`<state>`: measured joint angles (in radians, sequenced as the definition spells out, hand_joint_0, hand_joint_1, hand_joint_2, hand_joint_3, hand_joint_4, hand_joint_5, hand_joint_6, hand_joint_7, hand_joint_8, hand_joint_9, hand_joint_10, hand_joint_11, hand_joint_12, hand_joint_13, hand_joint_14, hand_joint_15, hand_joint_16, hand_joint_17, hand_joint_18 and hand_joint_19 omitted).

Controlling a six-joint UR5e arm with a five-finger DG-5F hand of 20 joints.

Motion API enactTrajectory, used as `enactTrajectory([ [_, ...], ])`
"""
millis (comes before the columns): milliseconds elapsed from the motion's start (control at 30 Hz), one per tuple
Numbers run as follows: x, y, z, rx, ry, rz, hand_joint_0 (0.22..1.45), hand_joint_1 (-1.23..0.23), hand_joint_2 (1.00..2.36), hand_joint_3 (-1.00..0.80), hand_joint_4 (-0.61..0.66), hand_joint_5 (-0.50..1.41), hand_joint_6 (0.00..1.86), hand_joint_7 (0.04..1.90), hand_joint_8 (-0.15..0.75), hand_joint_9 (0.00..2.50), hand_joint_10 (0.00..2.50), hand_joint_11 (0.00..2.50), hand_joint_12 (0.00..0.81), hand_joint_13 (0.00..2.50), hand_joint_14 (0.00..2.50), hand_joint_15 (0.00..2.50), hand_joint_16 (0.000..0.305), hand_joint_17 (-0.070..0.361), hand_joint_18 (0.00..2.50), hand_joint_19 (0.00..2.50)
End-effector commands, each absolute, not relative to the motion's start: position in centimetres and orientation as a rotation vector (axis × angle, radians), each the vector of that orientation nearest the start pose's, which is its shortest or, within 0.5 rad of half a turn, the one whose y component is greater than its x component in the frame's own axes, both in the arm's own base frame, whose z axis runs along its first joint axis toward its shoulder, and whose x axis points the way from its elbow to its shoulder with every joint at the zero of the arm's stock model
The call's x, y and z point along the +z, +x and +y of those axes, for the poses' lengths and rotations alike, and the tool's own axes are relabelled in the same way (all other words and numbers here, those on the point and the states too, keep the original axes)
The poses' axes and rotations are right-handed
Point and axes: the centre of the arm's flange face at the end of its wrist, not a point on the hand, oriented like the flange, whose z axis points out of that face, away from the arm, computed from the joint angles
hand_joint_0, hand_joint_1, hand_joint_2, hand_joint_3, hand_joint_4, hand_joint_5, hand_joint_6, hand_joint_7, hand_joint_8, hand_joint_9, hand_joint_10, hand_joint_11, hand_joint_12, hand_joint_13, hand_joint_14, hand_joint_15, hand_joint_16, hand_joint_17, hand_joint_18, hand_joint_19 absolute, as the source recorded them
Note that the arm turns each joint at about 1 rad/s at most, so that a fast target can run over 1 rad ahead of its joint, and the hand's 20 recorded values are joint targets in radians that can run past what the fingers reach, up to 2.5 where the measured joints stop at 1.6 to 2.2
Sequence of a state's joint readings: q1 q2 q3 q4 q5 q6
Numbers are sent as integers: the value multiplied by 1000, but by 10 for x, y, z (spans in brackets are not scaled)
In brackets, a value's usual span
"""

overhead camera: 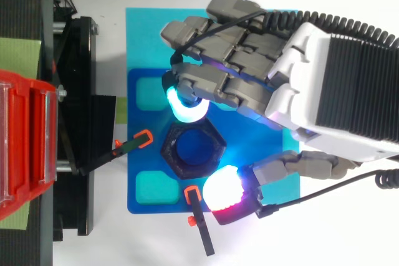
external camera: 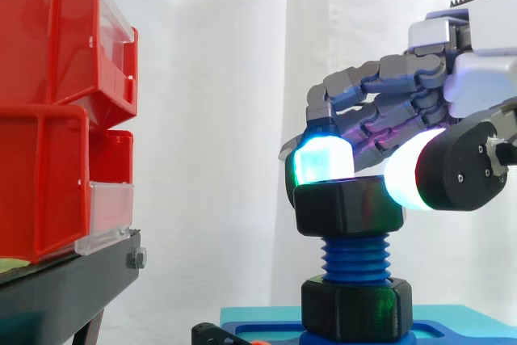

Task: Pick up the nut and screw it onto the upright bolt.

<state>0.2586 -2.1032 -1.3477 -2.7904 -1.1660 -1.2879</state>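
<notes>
Curled fingers (external camera: pixel 321 159) of the grey jointed hand (overhead camera: pixel 324 79) close narrowly on the black hexagonal plastic nut (external camera: pixel 347 208). A cyan-glowing pad presses its left top edge, and the thumb's white pad presses its right side. The nut sits level atop the upright blue threaded bolt (external camera: pixel 355 258), with ridged threads bare beneath it. Below is a second black hex collar (external camera: pixel 355 306) on the smooth blue base plate (overhead camera: pixel 134 123). Glossy red plastic bins (external camera: pixel 48 119) stand well to the left.

Open air lies between the bins (external camera: pixel 56 119) and the bolt (external camera: pixel 355 256). The robot hand (overhead camera: pixel 324 85) pinches two sides of the nut (overhead camera: pixel 192 149); straight above it is free. Two clamps (overhead camera: pixel 134 143) crowd the base (overhead camera: pixel 134 79).
</notes>
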Motion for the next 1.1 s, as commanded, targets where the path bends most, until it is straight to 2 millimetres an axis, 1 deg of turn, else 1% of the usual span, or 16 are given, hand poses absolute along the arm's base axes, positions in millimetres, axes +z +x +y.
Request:
enactTrajectory([
  [0,314,707,6,124,340,1493,560,-669,1000,-500,309,-157,500,1355,330,384,0,0,378,436,0,0,50,112,427,0],
  [467,313,706,-1,120,340,1499,559,-672,1000,-500,311,-159,500,1340,331,390,0,0,379,441,0,0,50,112,428,0],
  [633,312,705,-6,113,340,1508,559,-684,1000,-500,307,-159,500,1340,332,390,0,0,379,442,0,0,50,112,429,0],
  [833,312,705,-6,116,338,1510,557,-707,1000,-500,301,-161,501,1326,330,388,0,0,378,439,0,0,50,112,429,0],
  [1000,312,705,-5,117,335,1511,552,-733,1000,-500,298,-165,501,1291,328,383,0,0,378,433,0,0,50,113,427,0],
  [1067,311,705,-5,116,335,1513,543,-741,1000,-500,298,-171,502,1244,325,376,0,0,380,429,0,0,51,115,423,0],
])
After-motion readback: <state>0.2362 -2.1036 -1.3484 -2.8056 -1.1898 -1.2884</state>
